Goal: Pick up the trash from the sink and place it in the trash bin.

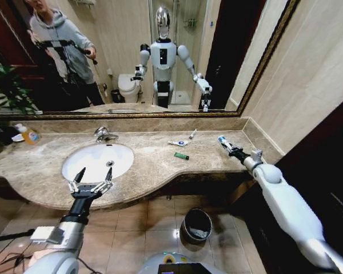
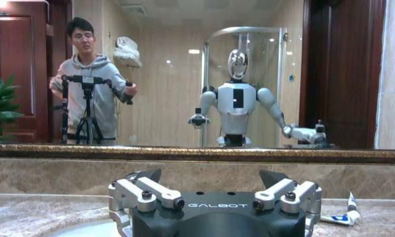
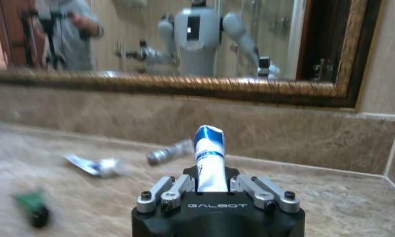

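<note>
The tube (image 3: 209,158), white with blue marks, stands clamped in my right gripper (image 3: 210,190) above the marble counter (image 1: 217,151); light and squashy, best pinched mid-body. My left gripper (image 1: 90,181) hangs spread by the sink (image 1: 97,161).

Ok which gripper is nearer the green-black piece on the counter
Right. The right gripper, shut on a tube, hangs just past the green-black piece; the left gripper sits open over the sink's front edge.

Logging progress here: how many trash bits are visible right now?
4: a tube in the right gripper; on the counter, a flat tube, a small tube nearer the mirror, a green-black piece.
</note>
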Motion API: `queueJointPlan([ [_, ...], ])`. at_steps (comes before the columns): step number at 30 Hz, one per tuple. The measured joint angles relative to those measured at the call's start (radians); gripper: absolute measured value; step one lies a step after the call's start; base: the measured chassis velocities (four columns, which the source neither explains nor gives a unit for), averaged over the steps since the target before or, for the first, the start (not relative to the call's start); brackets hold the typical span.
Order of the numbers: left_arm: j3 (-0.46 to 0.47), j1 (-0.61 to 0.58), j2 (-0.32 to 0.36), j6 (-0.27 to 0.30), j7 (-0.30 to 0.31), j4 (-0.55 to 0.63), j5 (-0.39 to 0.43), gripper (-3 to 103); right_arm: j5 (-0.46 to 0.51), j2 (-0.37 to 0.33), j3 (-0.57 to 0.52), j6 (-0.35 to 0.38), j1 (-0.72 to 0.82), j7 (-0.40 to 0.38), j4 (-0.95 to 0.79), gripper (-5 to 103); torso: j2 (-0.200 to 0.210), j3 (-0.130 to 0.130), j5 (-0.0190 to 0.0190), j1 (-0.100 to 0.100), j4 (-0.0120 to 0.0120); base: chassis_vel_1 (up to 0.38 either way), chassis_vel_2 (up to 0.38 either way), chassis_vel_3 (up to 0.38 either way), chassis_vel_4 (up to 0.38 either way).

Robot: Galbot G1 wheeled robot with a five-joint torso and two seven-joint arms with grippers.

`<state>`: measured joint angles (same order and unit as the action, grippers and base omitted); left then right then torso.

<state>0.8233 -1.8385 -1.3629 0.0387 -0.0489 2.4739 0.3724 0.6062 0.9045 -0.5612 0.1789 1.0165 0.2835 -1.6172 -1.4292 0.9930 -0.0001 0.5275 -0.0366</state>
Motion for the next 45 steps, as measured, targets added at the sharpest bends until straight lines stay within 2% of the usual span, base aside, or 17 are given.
queueJointPlan([
  [5,0.000,0.000,0.000,0.000,0.000,0.000,0.000,100,0.030,0.036,-0.048,-0.001,0.084,-0.033,-0.121,22,0.000,0.000,-0.0004,0.000,-0.0002,0.000,0.000,0.000,0.000],
  [8,0.000,0.000,0.000,0.000,0.000,0.000,0.000,100,0.053,0.103,-0.119,-0.041,0.207,-0.083,-0.265,22,0.000,0.000,-0.0004,0.000,-0.0002,0.000,0.000,0.000,0.000],
  [13,0.000,0.000,0.000,0.000,0.000,0.000,0.000,100,0.059,0.157,-0.166,-0.074,0.298,-0.115,-0.339,22,0.000,0.000,-0.0002,0.000,-0.0002,0.000,0.000,0.000,0.000],
  [14,0.000,0.000,0.000,0.000,0.000,0.000,0.000,100,0.043,0.218,-0.197,-0.104,0.367,-0.127,-0.375,22,0.000,0.000,-0.0001,0.000,-0.0002,0.000,0.000,0.000,0.000],
  [15,0.000,0.000,0.000,0.000,0.000,0.000,0.000,100,0.035,0.239,-0.202,-0.115,0.389,-0.131,-0.382,22,0.000,0.000,0.0000,0.000,-0.0002,0.000,0.000,0.000,0.000],
  [17,0.000,0.000,0.000,0.000,0.000,0.000,0.000,100,-0.069,0.363,-0.236,-0.246,0.559,-0.149,-0.418,22,0.000,0.000,-0.0004,0.000,-0.0002,0.000,0.000,0.000,0.000],
  [18,0.000,0.000,0.000,0.000,0.000,0.000,0.000,100,-0.069,0.363,-0.236,-0.246,0.559,-0.149,-0.418,22,0.000,0.000,-0.0004,0.000,-0.0002,0.000,0.000,0.000,0.000],
  [21,0.000,0.000,0.000,0.000,0.000,0.000,0.000,100,-0.091,0.407,-0.238,-0.327,0.656,-0.124,-0.408,22,0.000,0.000,-0.0002,0.000,0.0002,0.000,0.000,0.000,0.000],
  [22,0.000,0.000,0.000,0.000,0.000,0.000,0.000,100,-0.126,0.428,-0.228,-0.375,0.697,-0.113,-0.373,22,0.000,0.000,-0.0003,0.000,0.0000,0.000,0.000,0.000,0.000],
  [29,0.000,0.000,0.000,0.000,0.000,0.000,0.000,100,-0.206,0.519,-0.165,-0.472,0.733,-0.118,-0.271,22,0.000,0.000,0.0000,0.000,-0.0001,0.000,0.000,0.000,0.000],
  [32,0.000,0.000,0.000,0.000,0.000,0.000,0.000,100,-0.277,0.561,-0.121,-0.545,0.723,-0.108,-0.148,22,0.000,0.000,0.0000,0.000,-0.0001,0.000,0.000,0.000,0.000],
  [34,0.000,0.000,0.000,0.000,0.000,0.000,0.000,100,-0.290,0.565,-0.117,-0.560,0.717,-0.107,-0.125,22,0.000,0.000,0.0001,0.000,-0.0002,0.000,0.000,0.000,0.000],
  [36,0.000,0.000,0.000,0.000,0.000,0.000,0.000,100,-0.350,0.580,-0.109,-0.628,0.679,-0.109,-0.007,22,0.000,0.000,-0.0001,0.000,-0.0001,0.000,0.000,0.000,0.000],
  [37,0.000,0.000,0.000,0.000,0.000,0.000,0.000,100,-0.350,0.580,-0.109,-0.628,0.679,-0.109,-0.007,22,0.000,0.000,-0.0001,0.000,-0.0001,0.000,0.000,0.000,0.000],
  [40,0.000,0.000,0.000,0.000,0.000,0.000,0.000,100,-0.404,0.590,-0.108,-0.690,0.628,-0.121,0.119,22,0.000,0.000,0.0002,0.000,-0.0002,0.000,0.000,0.000,0.000],
  [43,0.000,0.000,0.000,0.000,0.000,0.000,0.000,100,-0.537,0.581,-0.112,-0.789,0.540,-0.143,0.344,22,0.000,0.000,0.0003,0.000,-0.0002,0.000,0.000,0.000,0.000],
  [45,0.000,0.000,0.000,0.000,0.000,0.000,0.000,100,-0.549,0.578,-0.112,-0.798,0.530,-0.144,0.369,22,0.000,0.000,0.0003,0.000,-0.0003,0.000,0.000,0.000,0.000],
])
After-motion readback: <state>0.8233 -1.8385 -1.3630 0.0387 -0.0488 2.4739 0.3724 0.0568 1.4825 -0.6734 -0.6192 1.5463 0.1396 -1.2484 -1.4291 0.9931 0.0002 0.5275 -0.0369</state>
